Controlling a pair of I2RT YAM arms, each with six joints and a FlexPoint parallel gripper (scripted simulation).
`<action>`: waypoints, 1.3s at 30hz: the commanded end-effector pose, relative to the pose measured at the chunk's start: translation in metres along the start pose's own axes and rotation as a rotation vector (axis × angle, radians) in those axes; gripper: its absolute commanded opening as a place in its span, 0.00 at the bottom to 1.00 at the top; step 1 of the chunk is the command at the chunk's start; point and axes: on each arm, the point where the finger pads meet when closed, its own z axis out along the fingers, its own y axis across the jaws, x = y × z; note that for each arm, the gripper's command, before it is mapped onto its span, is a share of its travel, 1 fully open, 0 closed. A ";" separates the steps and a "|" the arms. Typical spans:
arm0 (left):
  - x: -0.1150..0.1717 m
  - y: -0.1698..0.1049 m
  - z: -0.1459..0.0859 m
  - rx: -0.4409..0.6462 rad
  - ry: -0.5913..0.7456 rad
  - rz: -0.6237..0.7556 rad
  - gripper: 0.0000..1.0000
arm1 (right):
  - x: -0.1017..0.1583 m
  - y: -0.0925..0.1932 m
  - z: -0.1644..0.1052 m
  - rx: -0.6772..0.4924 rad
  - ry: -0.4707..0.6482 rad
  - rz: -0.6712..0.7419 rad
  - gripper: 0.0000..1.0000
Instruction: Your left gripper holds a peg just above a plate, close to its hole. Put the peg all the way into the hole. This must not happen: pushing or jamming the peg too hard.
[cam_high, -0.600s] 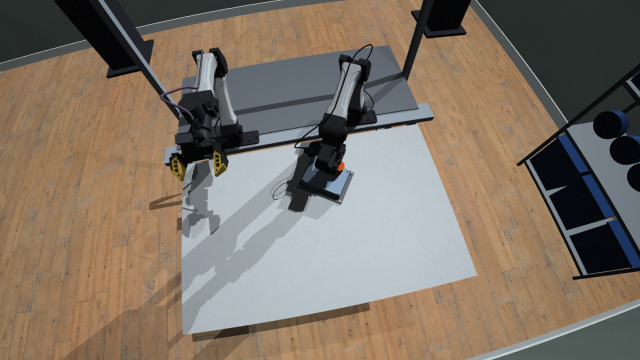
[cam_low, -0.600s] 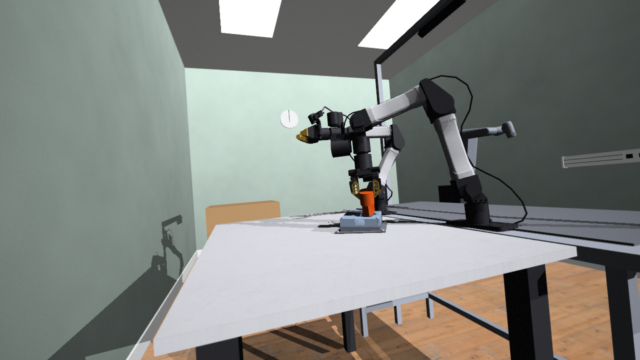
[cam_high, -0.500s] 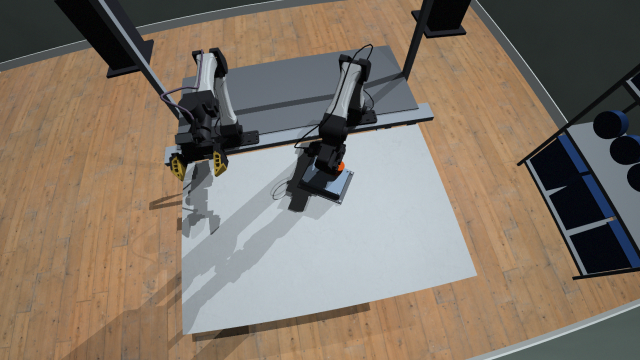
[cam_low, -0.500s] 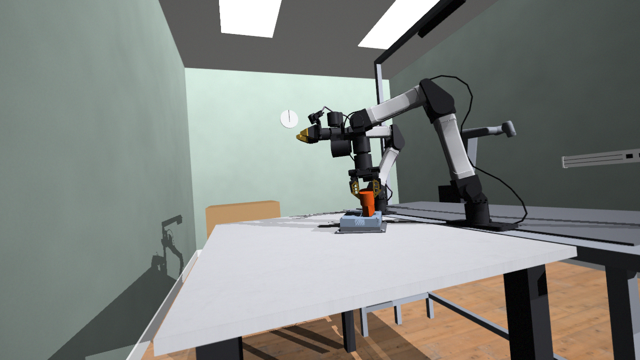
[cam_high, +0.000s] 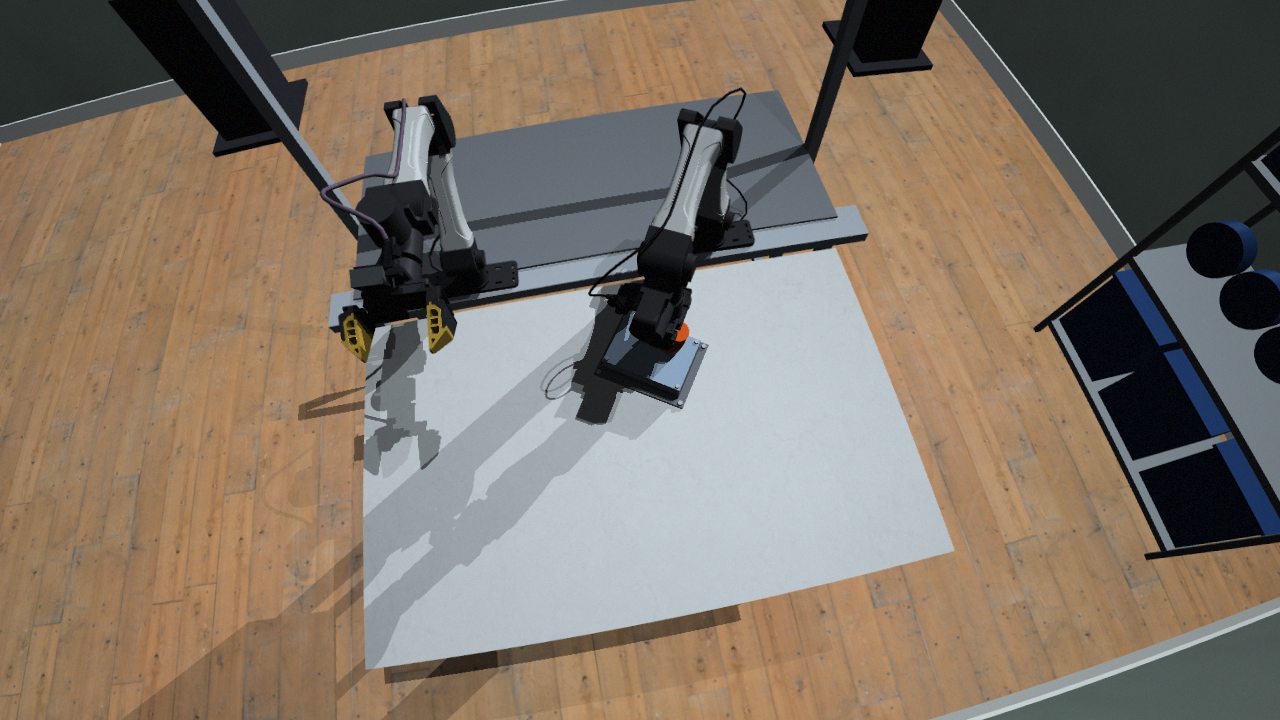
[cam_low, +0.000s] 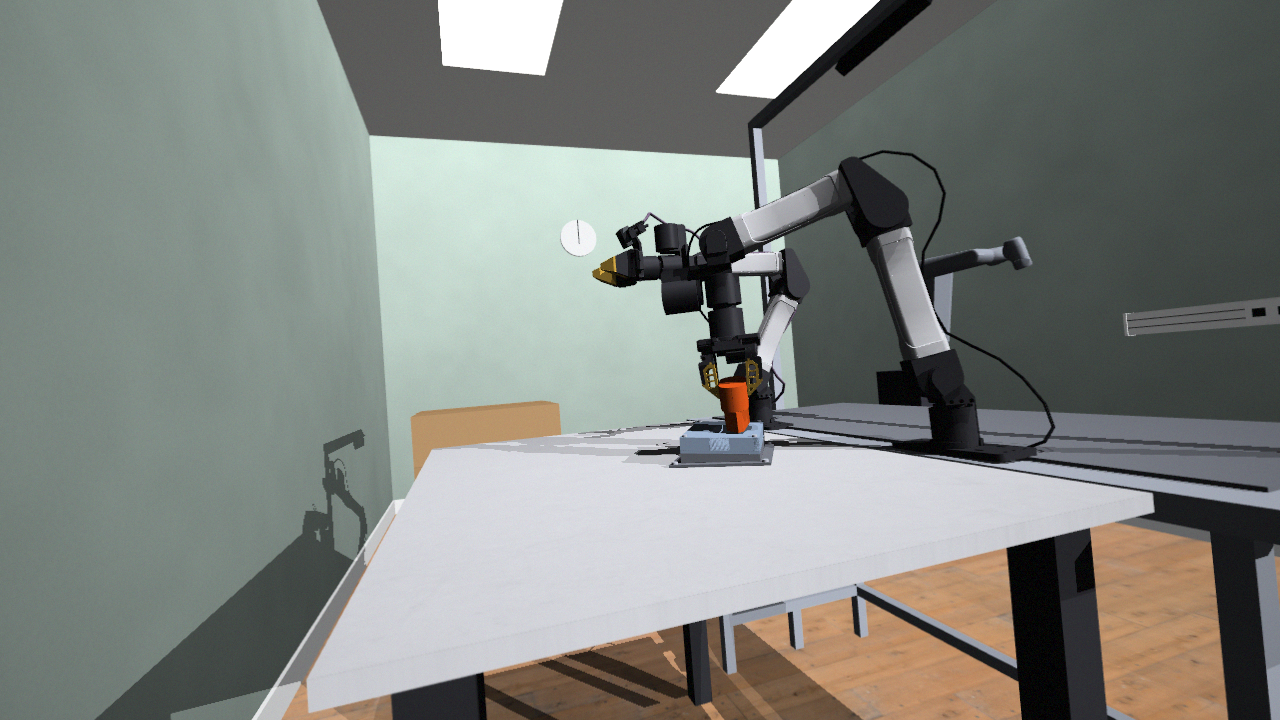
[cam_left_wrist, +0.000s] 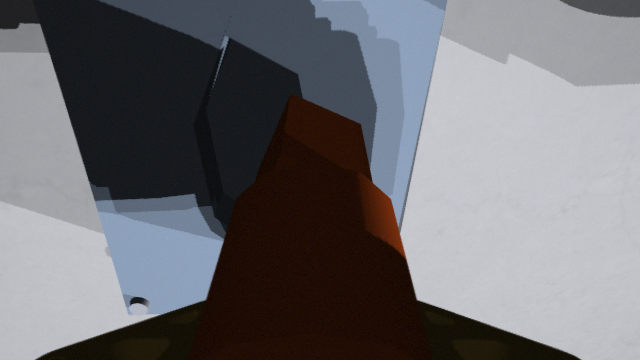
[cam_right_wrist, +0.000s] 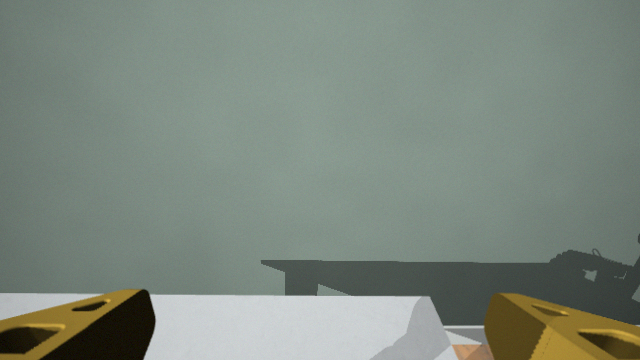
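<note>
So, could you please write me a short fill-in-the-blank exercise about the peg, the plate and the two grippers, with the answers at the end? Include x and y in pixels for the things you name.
The peg (cam_high: 682, 334) (cam_low: 733, 395) (cam_left_wrist: 310, 240) is coloured ____. It is held by the ____ gripper. The jaws of the right gripper (cam_high: 395, 338) (cam_low: 597, 274) (cam_right_wrist: 320, 320) stand ____. The plate (cam_high: 666, 368) (cam_low: 721, 446) (cam_left_wrist: 155, 260) rests on a table (cam_high: 716, 501) (cam_low: 671, 537) (cam_right_wrist: 280, 325) whose top is ____.

Missing words: orange; left; open; white.

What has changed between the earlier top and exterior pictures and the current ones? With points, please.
Nothing visibly changed. The left hand (cam_high: 666, 344) (cam_low: 732, 383) (cam_left_wrist: 313, 315) still grips the orange peg (cam_high: 682, 332) (cam_low: 734, 395) (cam_left_wrist: 320, 240) at the plate (cam_high: 687, 369) (cam_low: 721, 448) (cam_left_wrist: 160, 265); the right hand (cam_high: 399, 354) (cam_low: 597, 274) (cam_right_wrist: 320, 307) stays open, away from it.
</note>
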 end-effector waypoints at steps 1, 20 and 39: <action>0.002 0.002 -0.008 -0.022 0.002 -0.006 0.03 | -0.006 -0.001 -0.002 0.004 -0.016 0.001 1.00; 0.006 0.005 -0.067 -0.036 0.041 -0.021 0.35 | 0.022 0.023 -0.008 -0.128 0.100 -0.095 1.00; -0.017 0.023 -0.037 -0.095 0.158 0.035 0.35 | 0.041 0.158 -0.119 -0.561 0.439 -0.132 1.00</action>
